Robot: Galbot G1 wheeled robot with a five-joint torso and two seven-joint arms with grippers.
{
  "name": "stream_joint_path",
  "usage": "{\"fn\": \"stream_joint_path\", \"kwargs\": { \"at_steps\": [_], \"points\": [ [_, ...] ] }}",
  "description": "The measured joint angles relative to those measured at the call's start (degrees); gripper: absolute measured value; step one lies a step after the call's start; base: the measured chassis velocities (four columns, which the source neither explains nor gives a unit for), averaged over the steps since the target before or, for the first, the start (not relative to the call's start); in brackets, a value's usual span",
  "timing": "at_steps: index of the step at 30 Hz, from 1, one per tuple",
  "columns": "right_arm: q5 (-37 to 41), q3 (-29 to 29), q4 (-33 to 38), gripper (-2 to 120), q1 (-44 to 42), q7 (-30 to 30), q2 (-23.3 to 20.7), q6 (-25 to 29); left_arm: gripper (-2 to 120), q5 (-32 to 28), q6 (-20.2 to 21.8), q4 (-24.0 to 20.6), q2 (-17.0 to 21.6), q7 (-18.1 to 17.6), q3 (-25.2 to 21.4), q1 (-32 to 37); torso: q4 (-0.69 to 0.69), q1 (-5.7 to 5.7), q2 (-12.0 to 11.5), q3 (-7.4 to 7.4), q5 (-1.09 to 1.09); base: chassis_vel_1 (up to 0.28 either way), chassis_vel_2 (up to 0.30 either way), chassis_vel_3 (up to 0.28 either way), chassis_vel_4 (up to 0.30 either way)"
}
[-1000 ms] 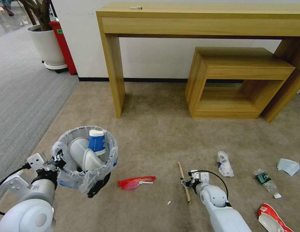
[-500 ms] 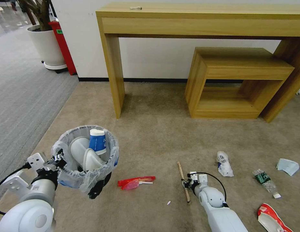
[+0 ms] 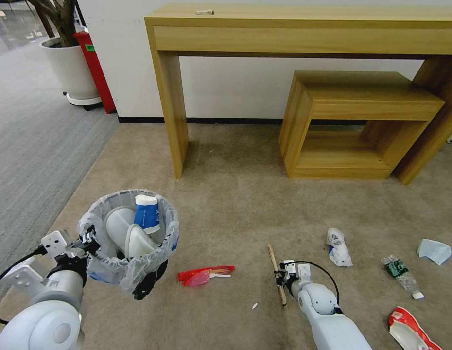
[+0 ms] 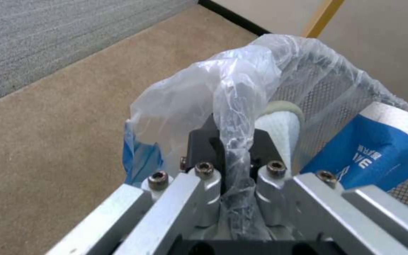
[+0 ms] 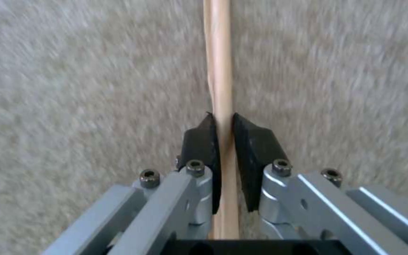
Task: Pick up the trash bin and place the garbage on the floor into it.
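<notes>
The right gripper point(image 5: 223, 141) is down at the carpet point(image 3: 235, 194), its two black pads point(image 5: 199, 141) pinched close on either side of the wooden stick point(image 5: 219, 63), which runs out past the tips; whether the stick has left the carpet I cannot tell. Just beyond, toward the carpet's right edge, lie a white bag point(image 3: 339, 248), a green-labelled bottle point(image 3: 401, 275), a blue mask point(image 3: 434, 251) and a red-white cup point(image 3: 411, 331). A red wrapper point(image 3: 204, 275) lies between the two arms. The left gripper point(image 4: 234, 152) is clamped on the bagged rim of the bin point(image 3: 130, 238), holding it near the carpet's left edge. Inside sit two white slippers point(image 3: 124, 231) and a blue-white cup point(image 3: 146, 214).
</notes>
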Motion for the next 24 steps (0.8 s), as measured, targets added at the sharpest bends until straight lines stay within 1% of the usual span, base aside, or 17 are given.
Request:
{"fn": "stream_joint_path", "kwargs": {
  "at_steps": [1, 2, 3, 4, 5, 7, 9, 11, 14, 15, 17, 18, 20, 22, 23, 24],
  "points": [
    [0.3, -0.1, 0.97, 9, -0.4, 0.0, -0.26, 1.15, 3, 0.0, 0.0, 0.03, 0.01, 0.0, 0.04, 0.0, 0.0, 0.0, 0.0, 0.0, 0.0, 0.0, 0.0, 0.0, 0.0],
    [1.19, -0.28, 2.39, 3, -0.95, -0.08, -0.62, 3.34, 3, 0.01, 0.0, 0.11, 0.02, 0.0, 0.11, -0.01, -0.01, 0.0, 0.0, 0.0, -0.02, 0.0, 0.0, 0.0, 0.0],
    [1.19, -0.28, 2.39, 3, -0.95, -0.08, -0.62, 3.34, 3, 0.01, 0.0, 0.11, 0.02, 0.0, 0.11, -0.01, -0.01, 0.0, 0.0, 0.0, -0.02, 0.0, 0.0, 0.0, 0.0],
    [2.53, -0.59, 4.16, 0, -1.53, -0.31, -1.02, 5.83, 3, 0.05, 0.0, 0.22, 0.02, 0.0, 0.18, 0.0, -0.01, 0.0, 0.0, 0.0, -0.02, 0.0, 0.0, 0.0, 0.0],
    [4.39, -0.85, 6.68, 0, -2.25, -0.63, -1.58, 7.78, 3, 0.17, -0.01, 0.37, -0.01, 0.0, 0.3, 0.0, 0.0, 0.0, 0.0, 0.0, -0.01, 0.0, 0.0, 0.0, 0.0],
    [5.09, -0.91, 7.86, 0, -2.57, -0.74, -1.84, 8.04, 3, 0.23, -0.02, 0.42, -0.03, 0.0, 0.37, 0.0, 0.0, 0.0, 0.0, 0.0, -0.01, 0.0, 0.0, 0.0, 0.0],
    [6.78, -0.99, 11.73, 0, -3.46, -0.94, -2.64, 7.58, 3, 0.45, -0.02, 0.47, -0.27, -0.01, 0.74, -0.1, -0.01, 0.0, 0.0, 0.0, -0.02, 0.0, 0.0, 0.0, 0.0],
    [6.93, -0.97, 12.79, 0, -3.65, -1.09, -2.89, 6.95, 3, 0.58, -0.02, 0.46, -0.37, -0.01, 0.92, -0.14, -0.01, 0.0, 0.0, -0.01, -0.03, 0.0, 0.0, 0.0, 0.0],
    [6.97, -0.95, 12.9, 0, -3.74, -1.28, -2.99, 6.11, 3, 0.78, -0.02, 0.34, -0.48, -0.02, 1.15, -0.11, -0.01, 0.0, 0.0, 0.0, -0.02, 0.0, 0.0, 0.0, 0.0],
    [6.56, -0.93, 11.57, 0, -3.55, -1.65, -2.78, 6.29, 3, 0.84, -0.02, 0.22, -0.48, -0.03, 1.15, 0.03, -0.01, 0.0, 0.0, 0.0, -0.03, 0.0, 0.0, 0.0, 0.0],
    [4.42, -0.89, 8.45, 9, -2.77, -2.25, -1.92, 6.36, 3, 0.84, -0.06, 0.23, -0.32, -0.03, 0.94, 0.3, -0.01, 0.0, 0.0, 0.0, -0.02, 0.0, 0.0, 0.0, 0.0],
    [4.42, -0.89, 8.45, 9, -2.77, -2.25, -1.92, 6.36, 3, 0.84, -0.06, 0.23, -0.32, -0.03, 0.94, 0.3, -0.01, 0.0, 0.0, 0.0, -0.02, 0.0, 0.0, 0.0, 0.0],
    [2.44, -0.96, 5.91, 18, -1.93, -1.3, -1.15, 5.38, 3, 0.85, -0.15, 0.31, -0.2, -0.03, 0.7, 0.46, 0.0, 0.0, 0.0, 0.0, -0.02, 0.0, 0.0, 0.0, 0.0],
    [1.25, -1.04, 4.5, 26, -1.45, -0.68, -0.75, 4.93, 3, 0.85, -0.17, 0.34, -0.17, -0.03, 0.68, 0.47, -0.01, 0.0, 0.0, 0.0, -0.02, 0.0, 0.0, 0.0, 0.0],
    [1.25, -1.04, 4.5, 26, -1.45, -0.68, -0.75, 4.93, 3, 0.85, -0.17, 0.34, -0.17, -0.03, 0.68, 0.47, -0.01, 0.0, 0.0, 0.0, -0.02, 0.0, 0.0, 0.0, 0.0],
    [0.86, -1.04, 4.03, 32, -1.29, -0.61, -0.64, 4.89, 3, 0.85, -0.18, 0.36, -0.17, -0.03, 0.67, 0.47, -0.01, 0.0, 0.0, 0.0, -0.02, 0.0, 0.0, 0.0, 0.0]
  ]
}}
